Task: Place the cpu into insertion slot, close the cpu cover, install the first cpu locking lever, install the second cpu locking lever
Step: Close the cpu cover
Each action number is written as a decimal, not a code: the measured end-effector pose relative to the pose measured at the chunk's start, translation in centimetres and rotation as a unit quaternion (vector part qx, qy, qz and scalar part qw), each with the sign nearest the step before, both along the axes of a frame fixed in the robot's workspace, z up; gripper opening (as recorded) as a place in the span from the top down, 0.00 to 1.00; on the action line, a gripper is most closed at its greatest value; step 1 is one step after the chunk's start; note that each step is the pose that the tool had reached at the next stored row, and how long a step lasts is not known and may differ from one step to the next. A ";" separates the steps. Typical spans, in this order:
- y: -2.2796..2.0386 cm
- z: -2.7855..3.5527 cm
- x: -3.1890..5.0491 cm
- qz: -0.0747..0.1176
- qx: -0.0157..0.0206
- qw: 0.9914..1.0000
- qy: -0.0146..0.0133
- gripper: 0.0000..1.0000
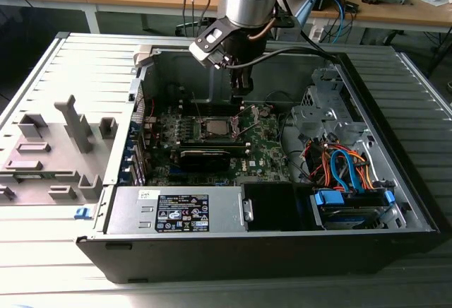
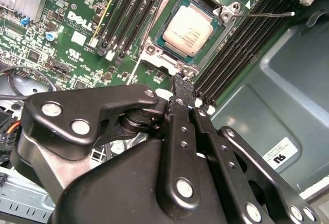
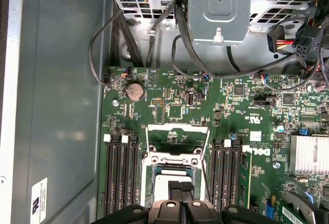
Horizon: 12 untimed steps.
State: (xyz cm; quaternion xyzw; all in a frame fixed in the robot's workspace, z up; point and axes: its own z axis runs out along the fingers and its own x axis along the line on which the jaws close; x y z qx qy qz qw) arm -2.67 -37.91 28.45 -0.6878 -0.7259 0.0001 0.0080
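Starting at 9 o'clock in the exterior view, a grey plastic fixture block (image 1: 56, 145) sits on the grey slatted bench (image 1: 42, 251), not in play right now. Next over is the open black computer case (image 1: 247, 258) with the green motherboard (image 1: 272, 152), and the small square silver-rimmed insertion slot (image 1: 215, 126) is near dead centre. In the second wrist view the pale silvery square cpu (image 2: 190, 29) lies flat inside that slot. The thin metal frame cpu cover (image 2: 169, 9) looks to be still open, swung up away from it. The black pincer (image 1: 241, 96) hangs just beside the slot, roughly 1 o'clock from it, tips clenched together with nothing visible between them. A thin silver wire locking lever (image 2: 267, 14) sticks out over the black memory slots (image 2: 241, 44), unlatched as far as I can tell, so my read is we're at the cover-closing stage. I'd use the closed tips as a blunt pusher: press on the cover itself, never on the chip, go slow, and steer clear of the memory slot clips. At 3 o'clock, the metal drive cage with blue and orange cables (image 1: 346, 170) is well apart, no worry there.
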 end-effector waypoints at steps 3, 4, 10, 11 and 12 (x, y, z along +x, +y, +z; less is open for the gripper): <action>0.00 -0.01 0.06 0.000 0.000 1.000 0.000 0.89; 0.00 -0.02 0.09 0.000 0.000 1.000 0.000 0.89; 0.00 -0.04 0.19 0.000 0.000 1.000 0.000 0.89; 0.00 -0.04 0.22 0.000 0.000 1.000 0.000 0.89; 0.00 -0.04 0.24 0.000 0.000 1.000 0.000 0.89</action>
